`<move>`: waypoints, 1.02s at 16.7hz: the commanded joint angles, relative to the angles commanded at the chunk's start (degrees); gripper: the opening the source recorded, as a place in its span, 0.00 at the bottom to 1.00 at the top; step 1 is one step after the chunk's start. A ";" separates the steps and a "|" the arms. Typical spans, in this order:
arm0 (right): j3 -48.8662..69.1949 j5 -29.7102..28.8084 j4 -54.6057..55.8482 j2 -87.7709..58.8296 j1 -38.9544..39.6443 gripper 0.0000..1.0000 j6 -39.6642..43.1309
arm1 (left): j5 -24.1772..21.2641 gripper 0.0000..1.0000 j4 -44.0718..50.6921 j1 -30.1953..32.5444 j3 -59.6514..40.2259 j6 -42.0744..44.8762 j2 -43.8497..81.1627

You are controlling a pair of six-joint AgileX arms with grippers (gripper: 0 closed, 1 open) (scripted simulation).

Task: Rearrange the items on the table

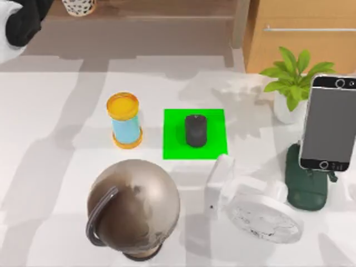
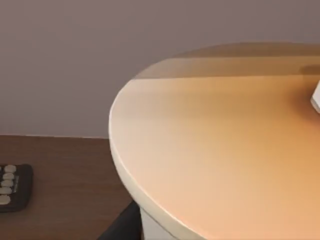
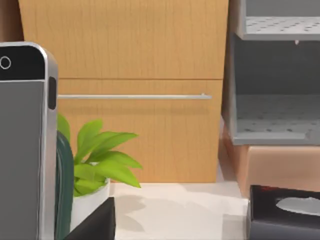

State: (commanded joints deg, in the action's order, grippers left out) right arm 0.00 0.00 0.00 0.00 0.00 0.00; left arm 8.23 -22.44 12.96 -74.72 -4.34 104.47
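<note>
Left hand [image 1: 18, 22] is sitting parked at the far left corner of the top view, off the desk [image 1: 50, 167]; cannot tell whether it is apart or together. Its wrist view is looking at a round tan tabletop [image 2: 225, 150] and a dark remote [image 2: 12, 187] on a brown surface.

Right hand [image 3: 95, 225] is showing as a dark edge just beside the plant pot in the right wrist view; cannot tell its state either. Neither hand is touching any item.

Items on the desk, top view:
- black mouse [image 1: 195, 130] is lying on a green square mat [image 1: 172, 147], about mid-desk
- yellow-lidded blue can [image 1: 125, 119] is standing just left of the mat, apart from it
- round kettle [image 1: 133, 208] with its dark handle is standing near-left, nearer than the can and the mat
- white fan [image 1: 261, 214] is sitting near-right, right of the kettle and nearer than the mat
- smartphone [image 1: 329, 122] is standing upright at the right edge on a dark green stand [image 1: 306, 192], grey screen facing the camera
- potted plant [image 1: 292, 78] is standing far-right, just behind the phone

Right wrist view is also showing a wooden cabinet [image 3: 140, 100] beyond the desk and a black tissue box [image 3: 285, 212]
</note>
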 joint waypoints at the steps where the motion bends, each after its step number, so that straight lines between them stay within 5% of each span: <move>1: 0.00 0.00 0.00 0.00 0.00 1.00 0.00 | 0.47 0.00 0.96 -0.03 -1.68 0.42 1.19; 8: 0.00 0.00 0.00 0.00 0.00 1.00 0.00 | 2.72 0.00 3.79 0.09 -10.14 2.82 7.38; 17: 0.00 0.00 0.00 0.00 0.00 1.00 0.00 | 2.75 0.00 4.06 0.23 -9.38 3.01 6.65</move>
State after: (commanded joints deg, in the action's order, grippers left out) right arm 0.00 0.00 0.00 0.00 0.00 0.00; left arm 10.98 -18.39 13.19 -84.10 -1.33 111.12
